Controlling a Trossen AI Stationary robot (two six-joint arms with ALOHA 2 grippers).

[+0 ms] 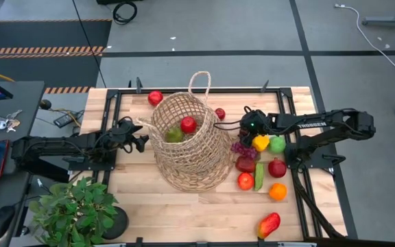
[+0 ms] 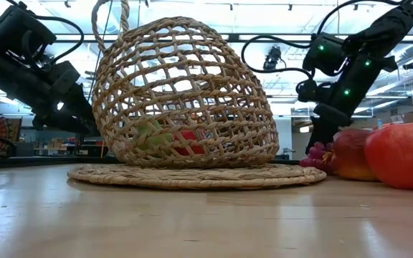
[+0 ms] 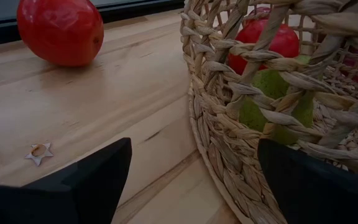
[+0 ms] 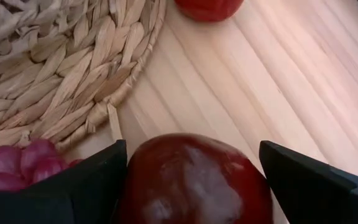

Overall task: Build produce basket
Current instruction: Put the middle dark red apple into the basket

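The tan wicker basket [image 1: 187,140] lies tilted on a flat woven round mat [image 2: 192,175], with a red apple [image 1: 188,124] and a green piece [image 1: 174,135] inside. More produce lies to its right: purple grapes [image 1: 237,147], a dark red fruit [image 1: 245,163], a yellow pepper [image 1: 260,143] and others. My right gripper [image 4: 194,155] is open, pointing down, with one finger on either side of the dark red fruit [image 4: 194,183]. My left gripper [image 3: 194,155] stands open beside the basket's left wall [image 3: 229,112], with nothing between its fingers. My right gripper comes at the dark red fruit from above and slanting, one finger close to each side. The fruit rests on the table. I cannot tell whether the fingers touch it.
Near the right gripper lie a red tomato [image 1: 245,181], a green piece [image 1: 259,176], a red apple [image 1: 277,168], an orange [image 1: 278,191] and a mango [image 1: 269,224]. Another red apple [image 1: 155,97] sits at the far edge. A potted plant [image 1: 74,209] stands at the near left.
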